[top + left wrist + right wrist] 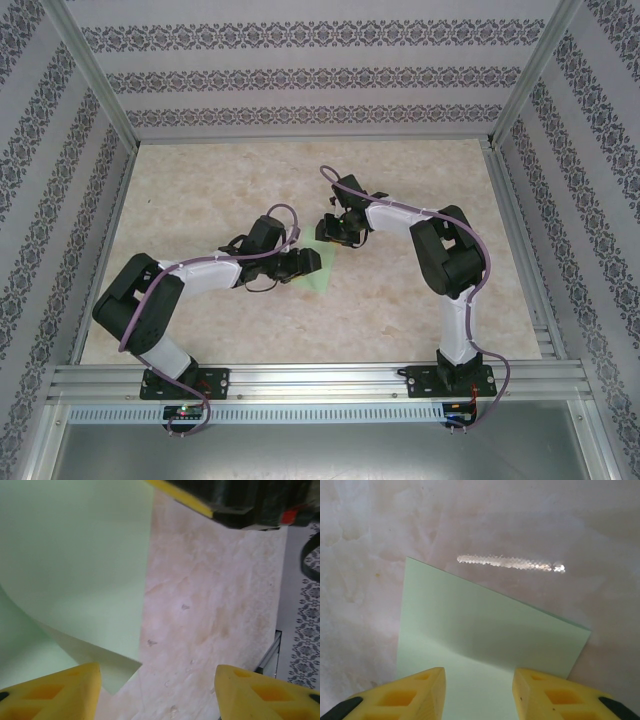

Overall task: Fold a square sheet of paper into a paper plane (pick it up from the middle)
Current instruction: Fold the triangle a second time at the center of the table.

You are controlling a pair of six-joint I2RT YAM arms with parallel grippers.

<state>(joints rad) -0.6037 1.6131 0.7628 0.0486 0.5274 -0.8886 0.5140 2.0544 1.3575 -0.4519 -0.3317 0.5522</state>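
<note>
Here left end effector (pixel 157 680) and right end effector (pixel 479 680) stand open, empty, at green paper (pixel 485 625).

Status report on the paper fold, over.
Square sheet of paper partly bent over, no plane yet. Left gripper open beside its corner. Right gripper open astride its edge. Grippers crowd each other.

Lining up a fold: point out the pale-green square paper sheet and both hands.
pale-green square paper sheet (pixel 490 622): right wrist view, sheet's middle.
left hand (pixel 157 682): left wrist view, between fingertips.
right hand (pixel 479 682): right wrist view, between fingertips.
</note>
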